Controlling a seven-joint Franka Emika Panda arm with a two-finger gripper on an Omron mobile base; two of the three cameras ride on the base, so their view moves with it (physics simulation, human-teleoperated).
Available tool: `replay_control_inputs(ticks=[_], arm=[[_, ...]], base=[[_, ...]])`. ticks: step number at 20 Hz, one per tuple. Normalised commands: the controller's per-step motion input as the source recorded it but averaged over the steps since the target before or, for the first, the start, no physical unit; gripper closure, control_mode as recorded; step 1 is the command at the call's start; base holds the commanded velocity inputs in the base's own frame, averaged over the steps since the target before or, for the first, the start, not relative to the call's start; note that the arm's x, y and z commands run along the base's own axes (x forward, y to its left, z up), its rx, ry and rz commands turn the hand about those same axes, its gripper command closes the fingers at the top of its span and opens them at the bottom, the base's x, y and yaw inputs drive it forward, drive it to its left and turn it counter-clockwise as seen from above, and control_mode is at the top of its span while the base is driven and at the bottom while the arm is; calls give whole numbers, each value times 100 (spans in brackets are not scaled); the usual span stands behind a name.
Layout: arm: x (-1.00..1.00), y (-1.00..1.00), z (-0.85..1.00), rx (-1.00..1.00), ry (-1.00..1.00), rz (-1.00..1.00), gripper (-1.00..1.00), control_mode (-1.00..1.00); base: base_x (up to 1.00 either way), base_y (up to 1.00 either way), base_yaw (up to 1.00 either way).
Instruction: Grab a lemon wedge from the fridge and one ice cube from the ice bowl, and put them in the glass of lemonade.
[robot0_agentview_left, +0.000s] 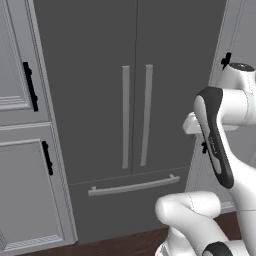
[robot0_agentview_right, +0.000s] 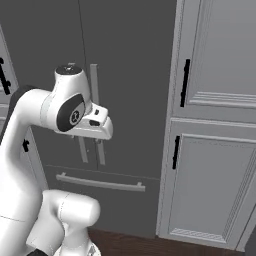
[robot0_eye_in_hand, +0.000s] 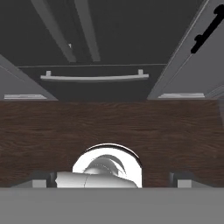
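Two fridge doors shut, long grey bar handles side by side at centre, drawer handle across below. Lemon wedge, ice bowl, glass – can't tell where. Gripper jaws wide apart, holding nothing – fingertips at bottom corners of hand view, aimed down at dark wood floor before fridge. Light grey cabinets with black handles flank fridge both sides.

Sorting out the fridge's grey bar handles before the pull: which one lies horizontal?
The drawer handle below the two doors: it runs sideways across the fridge, while the two door handles stand upright, side by side.
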Motion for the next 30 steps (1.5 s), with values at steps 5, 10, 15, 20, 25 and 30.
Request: replay_control_inputs(ticks=[5,10,15,20,25,30], arm=[[0,0,0,0,0,0,-100,100],[0,0,0,0,0,0,-100,100],[0,0,0,0,0,0,-100,100],[0,0,0,0,0,0,-100,100],[0,0,0,0,0,0,-100,100],[0,0,0,0,0,0,-100,100]], base=[[-58,-4,0],[-27,27,0],[0,46,0],[0,31,0],[0,41,0],[0,21,0]])
